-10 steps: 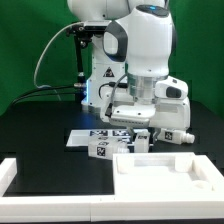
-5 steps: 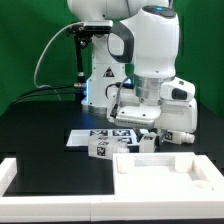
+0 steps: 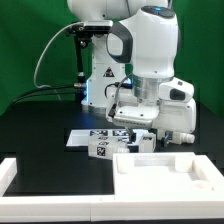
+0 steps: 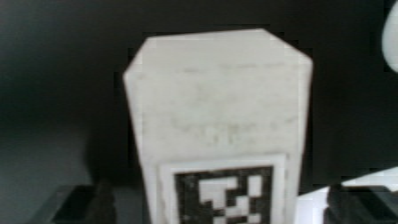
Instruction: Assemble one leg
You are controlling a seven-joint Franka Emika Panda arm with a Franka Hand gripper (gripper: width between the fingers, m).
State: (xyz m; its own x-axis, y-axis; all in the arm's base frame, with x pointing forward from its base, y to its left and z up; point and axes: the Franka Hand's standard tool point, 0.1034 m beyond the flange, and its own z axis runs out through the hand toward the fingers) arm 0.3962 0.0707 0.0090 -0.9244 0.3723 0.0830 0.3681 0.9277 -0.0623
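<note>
Here we go: the white arm [image 3: 150,50] is bent low over the black surface [image 3: 40,135], and the claw [image 3: 146,133] is down low just beyond the far rim of the big white tray-like piece [image 3: 165,172]. Tucked in at the claw is the leg [image 3: 147,141], a small white block. The wrist view is almost all leg [image 4: 217,110]: a pale oblong with clipped corners at its far end and a black-and-white tag on the end nearest the camera. Dark fingers [image 4: 93,205] sit low at its side, spread clear of it. Are they actually squeezing it? No, the claw is opening, and there is a gap on each side of the leg.

Look around the surface and there's a second leg [image 3: 104,148], lying just in front of the marker board [image 3: 85,136], tags facing out. A third leg [image 3: 179,136] lies on the exterior view's right, near the tray-like piece's far corner. Green backdrop [image 3: 25,50] behind it all.
</note>
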